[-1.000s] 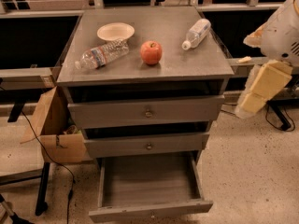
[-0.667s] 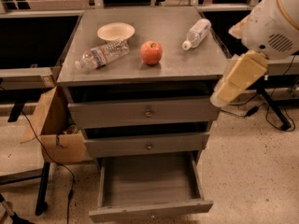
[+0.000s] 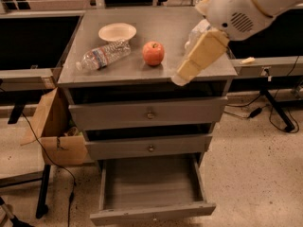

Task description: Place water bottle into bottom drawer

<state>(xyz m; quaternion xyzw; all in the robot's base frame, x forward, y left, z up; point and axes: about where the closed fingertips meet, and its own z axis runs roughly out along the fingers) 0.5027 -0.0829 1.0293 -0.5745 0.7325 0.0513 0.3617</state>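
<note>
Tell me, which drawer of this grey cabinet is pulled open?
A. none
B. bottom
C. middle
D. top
B: the bottom drawer is pulled out, while the upper drawers are pushed in; the gripper hangs over the cabinet top at its front right edge, right of the apple.

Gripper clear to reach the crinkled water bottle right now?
Probably yes. The gripper hangs over the right front of the cabinet top; the apple lies between it and the water bottle, but nothing covers the bottle from above.
</note>
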